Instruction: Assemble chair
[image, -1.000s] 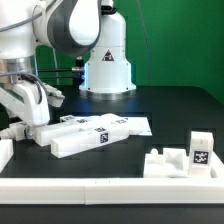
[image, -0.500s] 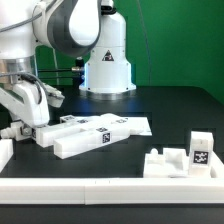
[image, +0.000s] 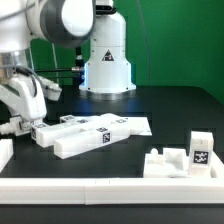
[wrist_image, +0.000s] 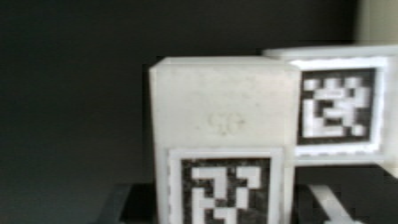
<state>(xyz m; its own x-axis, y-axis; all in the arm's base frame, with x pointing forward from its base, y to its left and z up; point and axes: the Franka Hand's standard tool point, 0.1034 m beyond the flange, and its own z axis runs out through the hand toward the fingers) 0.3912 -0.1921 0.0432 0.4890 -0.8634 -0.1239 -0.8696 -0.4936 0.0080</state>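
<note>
My claw (image: 32, 127) sits at the left middle of the exterior frame, seemingly clamped on a tagged white chair part (wrist_image: 217, 110). More chair pieces (image: 82, 143) lie just beside it, toward frame centre.

One arm, one marker board, parts in three spots.
On the bench (image: 170, 110): one arm (image: 60, 25) with one hand (image: 30, 124); one marker board (image: 128, 126); one part (image: 4, 150) at the exterior view's left edge; a cluster (image: 78, 142) mid-bench of at least two parts; one low part (image: 165, 165) and one upright part (image: 199, 150) at the near edge, the exterior view's right. Wrist view: a near block (wrist_image: 222, 110) and a far block (wrist_image: 338, 95), one tag each.
</note>
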